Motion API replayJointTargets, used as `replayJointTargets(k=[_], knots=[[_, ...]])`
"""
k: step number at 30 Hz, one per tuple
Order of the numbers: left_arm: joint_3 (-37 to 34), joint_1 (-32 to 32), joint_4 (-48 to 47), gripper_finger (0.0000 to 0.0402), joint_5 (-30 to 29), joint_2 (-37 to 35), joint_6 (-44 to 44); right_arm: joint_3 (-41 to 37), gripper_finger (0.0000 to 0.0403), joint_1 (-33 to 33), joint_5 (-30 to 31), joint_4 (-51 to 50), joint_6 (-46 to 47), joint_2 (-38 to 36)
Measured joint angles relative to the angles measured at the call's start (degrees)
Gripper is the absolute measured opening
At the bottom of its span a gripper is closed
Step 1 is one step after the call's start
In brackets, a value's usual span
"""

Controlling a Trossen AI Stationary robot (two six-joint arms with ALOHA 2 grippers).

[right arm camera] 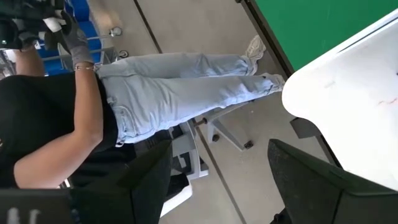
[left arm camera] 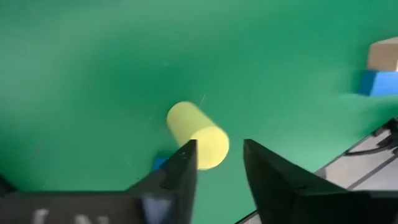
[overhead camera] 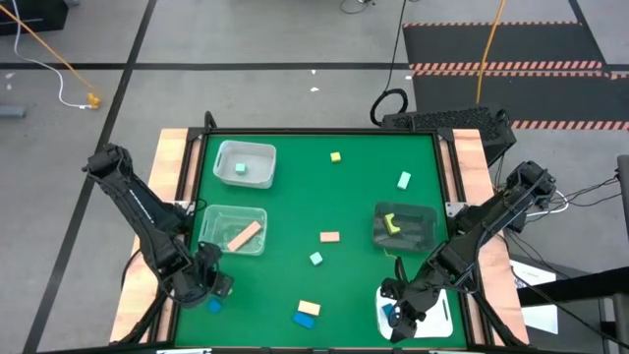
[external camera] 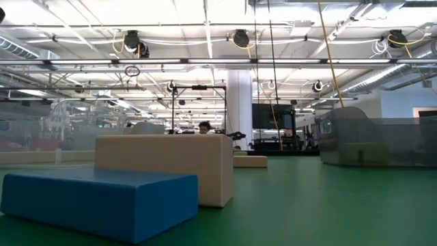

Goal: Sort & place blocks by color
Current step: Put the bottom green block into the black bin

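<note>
In the high view, loose blocks lie flat on the green mat: yellow (overhead camera: 335,156), mint (overhead camera: 404,180), salmon (overhead camera: 329,237), mint (overhead camera: 315,259), and a tan and blue pair (overhead camera: 307,313). My left gripper (overhead camera: 210,285) is low at the mat's near left corner, beside a blue block (overhead camera: 214,306). In its wrist view the left gripper (left arm camera: 219,143) is open, and a yellow cylinder (left arm camera: 198,134) lies on the mat at its fingertips. My right gripper (overhead camera: 401,300) is open over the white tray (overhead camera: 432,320), which holds a blue block (overhead camera: 390,313). Nothing is between its fingers (right arm camera: 311,180). My left gripper has one finger (left arm camera: 181,167) in front of the near end (left arm camera: 210,149) of the yellow cylinder, which lies on the mat; I cannot tell whether the finger touches it. The other finger stands apart from it.
Three bins stand on the mat: a clear one (overhead camera: 257,149) with a mint block, a clear one (overhead camera: 218,214) with a salmon bar, and a dark one (overhead camera: 418,211) with a yellow piece. A person (right arm camera: 93,112) sits past the table's near right corner. The mat's middle holds a salmon block and a mint one.
</note>
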Motion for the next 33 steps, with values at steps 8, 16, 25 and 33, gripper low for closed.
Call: replayJointTargets(k=[8,16,25,33], knots=[[0.0,-0.1,0.8,0.0298,-1.6,0.0,11.0,0.0,0.0254,0.0,0.0,0.0,0.0,0.0],[0.1,-0.3,1.9,0.0353,-1.6,3.5,17.8,0.0,0.0254,0.0,0.0,0.0,0.0,0.0],[0.1,-0.3,2.3,0.0353,-1.6,11.2,13.8,0.0,0.0254,0.0,0.0,0.0,0.0,0.0],[0.1,-0.3,2.8,0.0303,1.3,11.9,8.5,0.0,0.0254,0.0,0.0,0.0,0.0,0.0]])
